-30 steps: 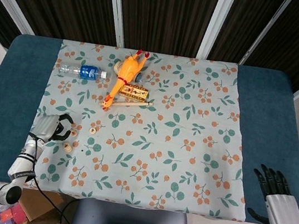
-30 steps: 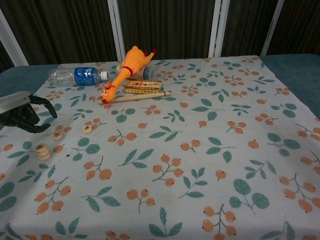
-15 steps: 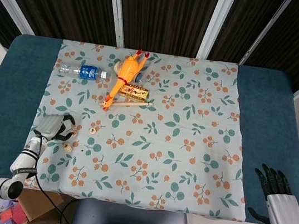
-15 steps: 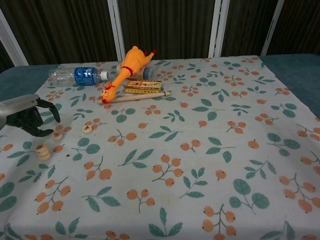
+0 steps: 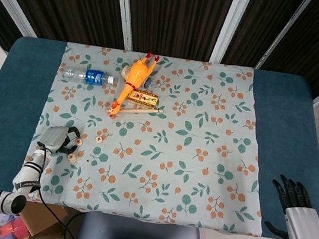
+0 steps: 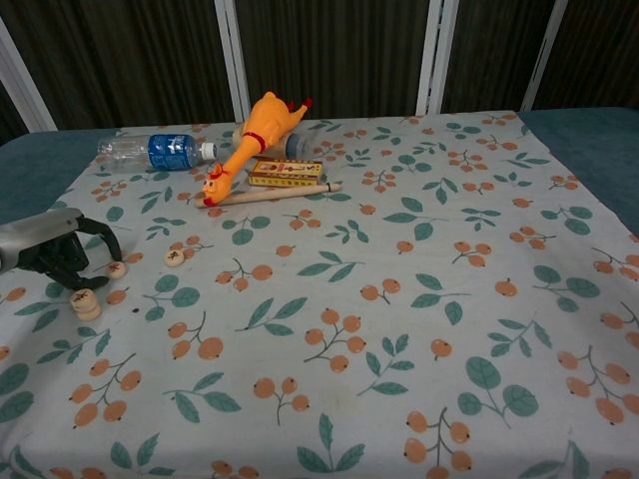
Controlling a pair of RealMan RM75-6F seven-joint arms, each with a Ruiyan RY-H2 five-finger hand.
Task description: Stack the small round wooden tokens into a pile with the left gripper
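A short pile of round wooden tokens (image 6: 84,302) stands on the flowered cloth at the left, also visible from above as the pile (image 5: 72,157). One loose token (image 6: 116,269) lies just behind it. Another loose token (image 6: 173,256) lies farther right, seen from the head as a token (image 5: 97,139). My left hand (image 6: 58,255) hovers low beside the pile, fingers arched down and apart, one fingertip right by the nearer loose token; it holds nothing. In the head view my left hand (image 5: 60,139) sits just above the pile. My right hand (image 5: 295,198) rests off the cloth at the near right, fingers spread.
At the back left lie a yellow rubber chicken (image 6: 250,140), a water bottle (image 6: 160,150), a small printed box (image 6: 285,172) and a wooden stick (image 6: 275,193). The cloth (image 5: 198,179) covers most of the blue table.
My left hand has drawn in toward the token pile and dropped lower, its fingertips now close to the loose token. The tokens and my right hand have not moved.
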